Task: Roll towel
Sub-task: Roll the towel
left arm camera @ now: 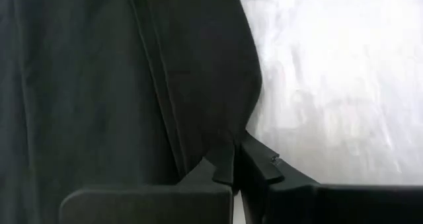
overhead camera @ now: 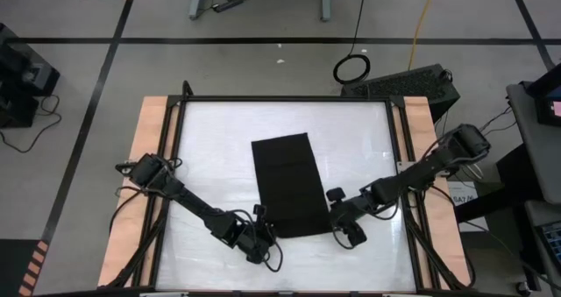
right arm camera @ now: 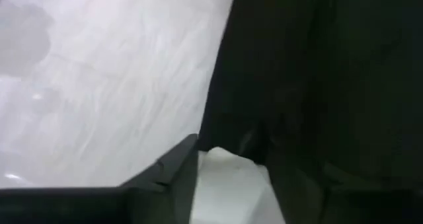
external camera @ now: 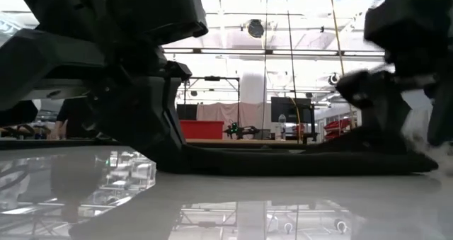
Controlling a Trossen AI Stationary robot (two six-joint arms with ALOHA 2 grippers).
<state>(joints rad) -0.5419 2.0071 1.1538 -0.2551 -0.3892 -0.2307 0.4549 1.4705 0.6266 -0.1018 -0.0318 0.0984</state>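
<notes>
The black towel (overhead camera: 287, 179) lies flat on the white table top (overhead camera: 210, 157), its long sides running from near to far. My left gripper (overhead camera: 266, 229) is at the towel's near left corner and is shut on it. My right gripper (overhead camera: 336, 220) is at the near right corner, low over the table. In the right wrist view its fingers (right arm camera: 172, 168) stand apart beside the towel's edge (right arm camera: 218, 112), with white showing between them. I cannot tell whether it touches the cloth. In the low view the towel (external camera: 283, 158) is a low dark strip between the two grippers. My left gripper pinches the towel's near left corner (left arm camera: 228, 145) between its two fingers (left arm camera: 261, 168), coming in low from the near left. The cloth puckers into a small fold at the fingertips. The rest of the towel lies flat on the table.
Wooden strips (overhead camera: 149, 157) and a dark frame border the white top. Bare white surface lies to the left, right and far side of the towel. Cables and a dark box (overhead camera: 408, 82) lie on the floor beyond the table.
</notes>
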